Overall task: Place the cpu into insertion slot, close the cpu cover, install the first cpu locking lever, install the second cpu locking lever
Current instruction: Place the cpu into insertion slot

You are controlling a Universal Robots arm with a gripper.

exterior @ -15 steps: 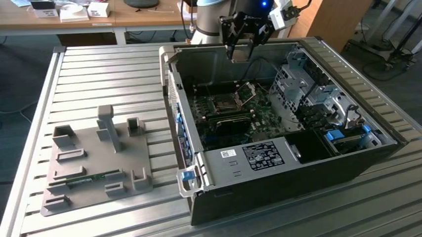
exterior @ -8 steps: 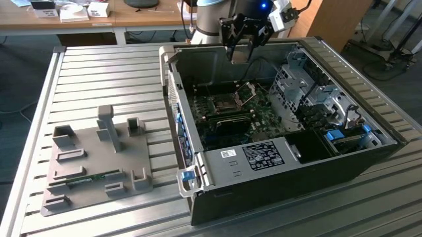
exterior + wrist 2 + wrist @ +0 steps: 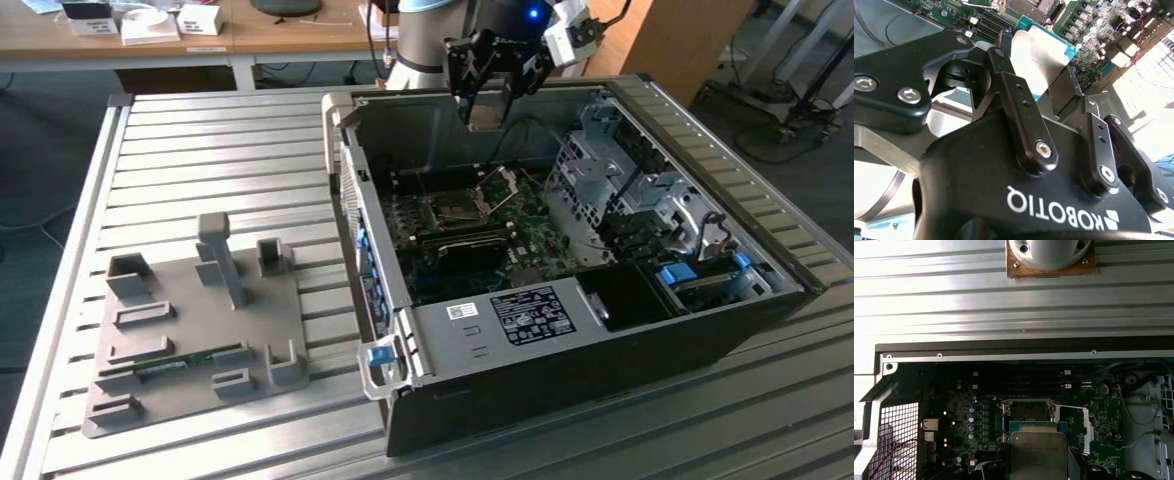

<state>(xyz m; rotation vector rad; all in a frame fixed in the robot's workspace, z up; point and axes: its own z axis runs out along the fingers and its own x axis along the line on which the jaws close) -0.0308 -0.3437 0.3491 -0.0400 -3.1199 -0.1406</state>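
One slatted surface (image 3: 200, 140) carries one open computer case (image 3: 574, 370) (one green board (image 3: 454, 240) inside). One gripper (image 3: 485, 112) hangs above the case, clamped on the one cpu (image 3: 1046, 55). The cpu is in the air, apart from the one insertion slot (image 3: 1029, 412). The cpu cover (image 3: 503, 183) is raised.

matt silvery metal cpu (image 3: 1038, 455), glossy black fingers (image 3: 1021, 115)

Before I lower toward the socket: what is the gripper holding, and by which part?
The gripper pinches the cpu by two opposite edges between its fingers.
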